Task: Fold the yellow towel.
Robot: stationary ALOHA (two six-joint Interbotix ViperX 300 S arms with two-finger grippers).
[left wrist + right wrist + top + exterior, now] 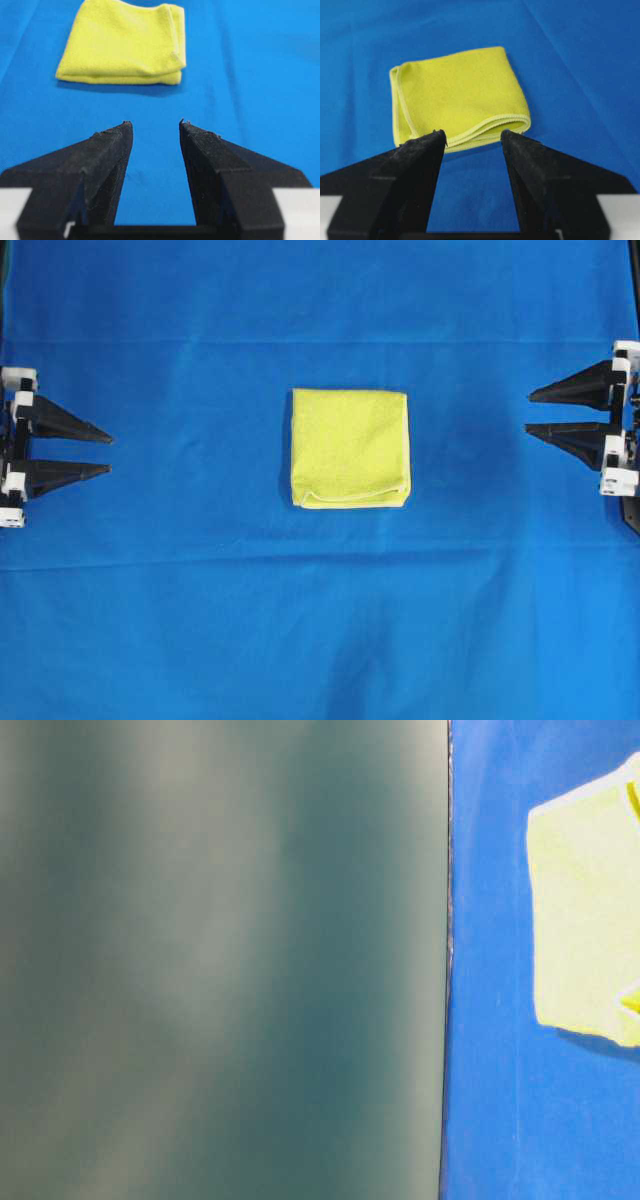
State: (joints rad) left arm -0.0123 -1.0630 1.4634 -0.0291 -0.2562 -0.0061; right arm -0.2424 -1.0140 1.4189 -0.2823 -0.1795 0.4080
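Note:
The yellow towel (349, 448) lies folded into a small thick square at the middle of the blue cloth, layered hems showing along its near edge (460, 97) (125, 42). It shows washed-out at the right edge of the table-level view (585, 910). My left gripper (110, 454) rests at the far left edge, open, nothing between its fingers (155, 122). At the far right edge my right gripper (528, 411) is open and empty as well (472, 132). Both stand well apart from the towel.
A blue cloth (320, 640) covers the whole table, with faint crease lines across it. A blurred grey-green surface (220, 960) fills the left of the table-level view.

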